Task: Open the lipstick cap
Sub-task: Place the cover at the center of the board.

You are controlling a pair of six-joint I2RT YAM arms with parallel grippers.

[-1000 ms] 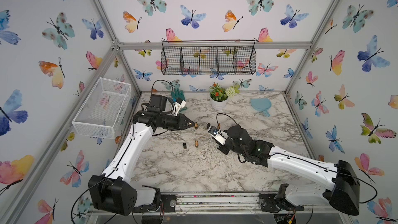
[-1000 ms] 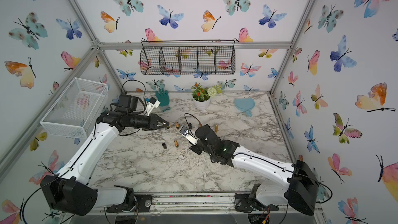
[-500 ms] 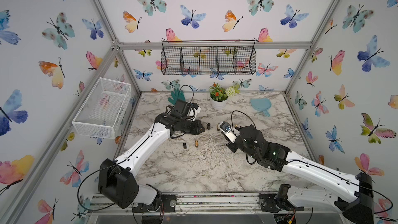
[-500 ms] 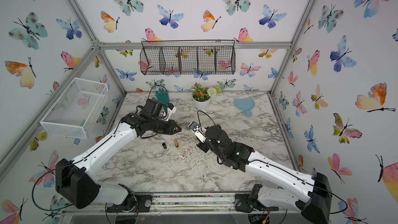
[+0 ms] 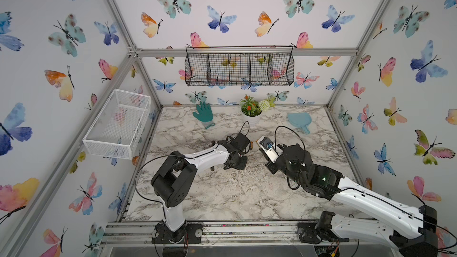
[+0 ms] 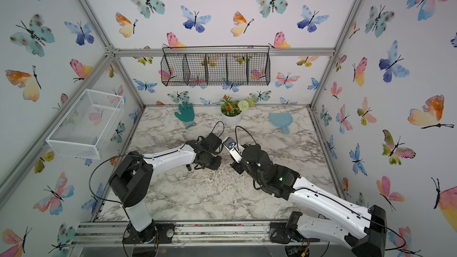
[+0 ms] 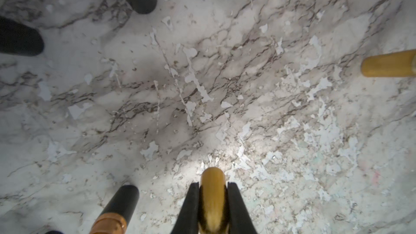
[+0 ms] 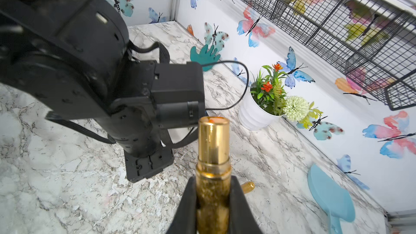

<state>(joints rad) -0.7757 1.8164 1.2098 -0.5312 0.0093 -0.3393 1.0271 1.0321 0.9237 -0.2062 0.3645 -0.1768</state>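
The cap (image 7: 212, 201) is being pinched by the left gripper (image 7: 213, 185); the lipstick (image 8: 213, 145), at its three o'clock, is being clamped by the right gripper (image 8: 212, 180).

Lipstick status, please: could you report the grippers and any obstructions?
Left gripper shut on gold cap. Right gripper shut on lipstick, cap off. Other tubes stand nearby.

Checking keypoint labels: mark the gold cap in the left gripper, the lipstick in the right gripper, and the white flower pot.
gold cap (image 7: 212, 182): left wrist view, rounded exposed tip.
lipstick (image 8: 213, 141): right wrist view, shiny upper tube.
white flower pot (image 8: 251, 114): right wrist view, side wall.
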